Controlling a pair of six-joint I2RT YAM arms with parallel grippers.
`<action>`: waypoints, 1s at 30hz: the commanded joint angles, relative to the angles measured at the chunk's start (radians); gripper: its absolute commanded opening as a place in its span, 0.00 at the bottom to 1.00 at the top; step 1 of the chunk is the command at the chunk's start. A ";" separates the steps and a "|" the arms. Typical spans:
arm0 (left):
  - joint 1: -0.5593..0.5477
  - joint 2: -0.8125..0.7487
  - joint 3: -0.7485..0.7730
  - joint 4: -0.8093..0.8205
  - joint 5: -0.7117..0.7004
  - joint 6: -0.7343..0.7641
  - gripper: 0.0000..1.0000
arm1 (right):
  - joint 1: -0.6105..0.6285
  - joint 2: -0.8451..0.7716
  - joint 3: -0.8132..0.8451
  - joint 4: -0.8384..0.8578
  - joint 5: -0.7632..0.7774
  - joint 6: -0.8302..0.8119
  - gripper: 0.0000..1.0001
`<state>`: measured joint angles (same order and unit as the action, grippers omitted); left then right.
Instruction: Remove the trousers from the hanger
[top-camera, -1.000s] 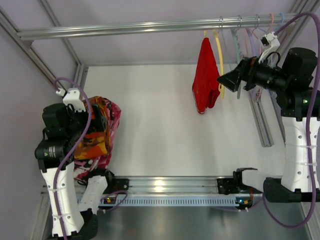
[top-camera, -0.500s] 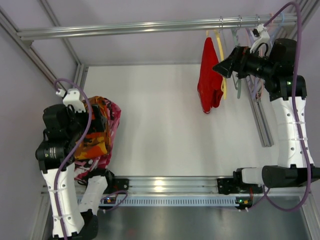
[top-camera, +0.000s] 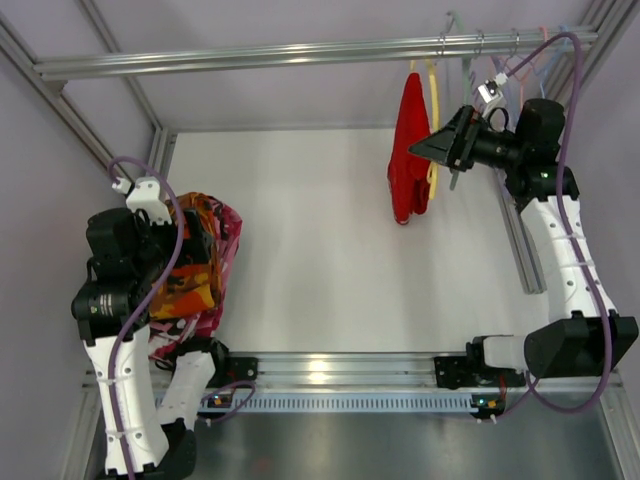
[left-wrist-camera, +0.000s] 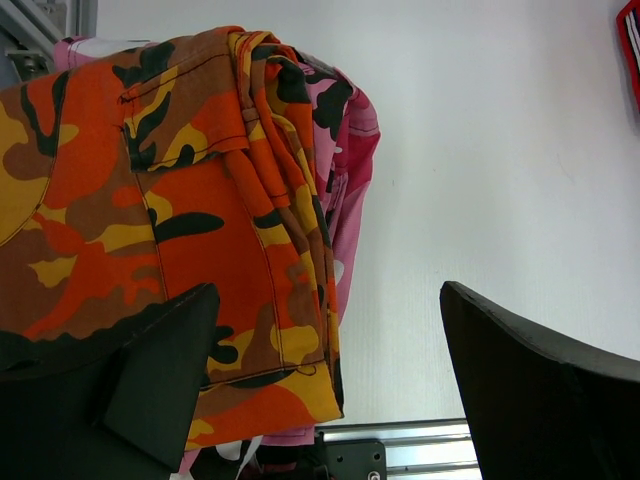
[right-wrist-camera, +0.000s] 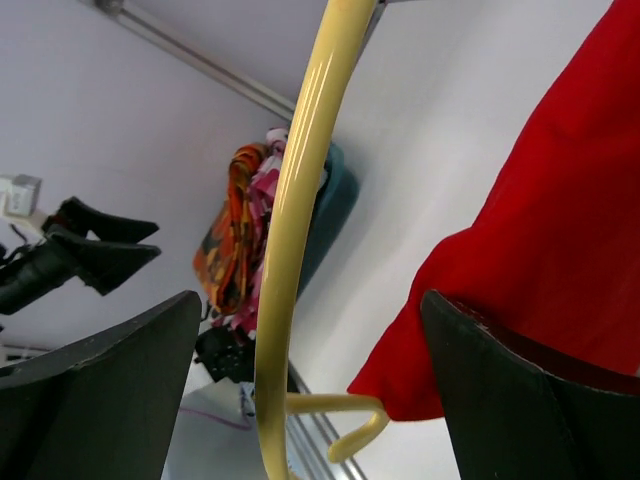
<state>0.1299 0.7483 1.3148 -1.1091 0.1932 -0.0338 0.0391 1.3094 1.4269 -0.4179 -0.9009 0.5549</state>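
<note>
- Right wrist view: right claw (right-wrist-camera: 310, 300) gaped open around thin yellow plastic hanger (right-wrist-camera: 300, 180), bright red fabric trousers (right-wrist-camera: 545, 230) alongside.
- Reaching step; next move probably called for closing on the cloth.
- Left claw (left-wrist-camera: 330, 300) was open.

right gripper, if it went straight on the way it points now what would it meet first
The right gripper would probably meet the yellow hanger first: its arm crosses between the open jaws, with the red trousers just beside. Depth is unclear.

Pale lilac walls (top-camera: 300, 100) enclosed a white table (top-camera: 320, 260). A silver rail (top-camera: 250, 57) ran just beyond the right gripper (top-camera: 415, 150), evenly lit.
</note>
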 joint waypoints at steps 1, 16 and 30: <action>0.002 0.002 -0.002 0.051 0.009 -0.023 0.98 | 0.013 -0.052 -0.048 0.244 -0.134 0.226 0.92; 0.000 0.000 -0.005 0.051 0.018 -0.026 0.98 | 0.015 -0.009 -0.036 0.407 -0.098 0.507 0.85; 0.000 0.002 -0.008 0.058 0.015 -0.029 0.98 | 0.018 -0.022 -0.020 0.449 -0.139 0.689 0.40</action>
<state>0.1299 0.7486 1.3144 -1.1069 0.2012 -0.0513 0.0429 1.3045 1.3380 0.0109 -1.0187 1.2083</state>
